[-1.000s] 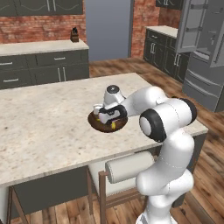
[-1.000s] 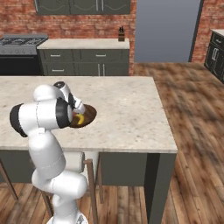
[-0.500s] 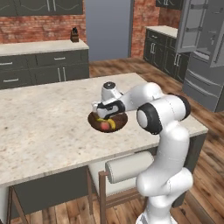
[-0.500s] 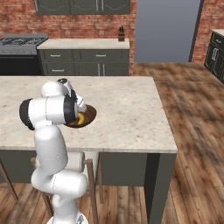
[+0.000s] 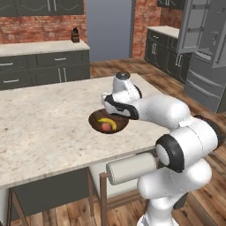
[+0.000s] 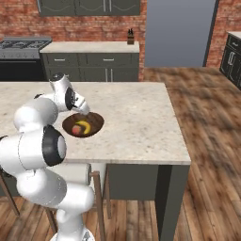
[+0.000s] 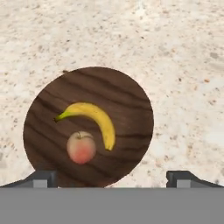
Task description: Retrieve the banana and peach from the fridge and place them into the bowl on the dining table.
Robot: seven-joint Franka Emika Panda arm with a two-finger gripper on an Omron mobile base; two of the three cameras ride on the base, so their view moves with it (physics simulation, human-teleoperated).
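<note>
The dark brown bowl (image 7: pixel 122 94) rests on the beige speckled dining table (image 7: pixel 183 52). Inside it lie the yellow banana (image 7: pixel 97 117) and the orange-red peach (image 7: pixel 81 147), side by side. My gripper (image 7: pixel 111 179) hangs open just above the bowl, with nothing between its fingertips (image 7: pixel 41 178). From the left base the bowl (image 5: pixel 94 119), banana (image 5: pixel 110 125) and peach (image 5: pixel 105 127) sit under the gripper (image 5: pixel 113 114). From the right base the bowl (image 6: pixel 95 120), banana (image 6: pixel 84 126) and peach (image 6: pixel 75 130) lie below the gripper (image 6: pixel 84 112). The grey fridge (image 5: pixel 207 48) stands far right.
A padded stool (image 5: pixel 130 170) is tucked under the table's near edge beside my base. Dark cabinet counters (image 5: pixel 44 55) line the brick back wall, with a stove (image 6: pixel 21 44) at the left and a small dark knife block (image 6: pixel 130 36) on top.
The gripper has risen out of the bowl and its fingers have spread wider. The peach now lies free in the bowl beside the banana.
</note>
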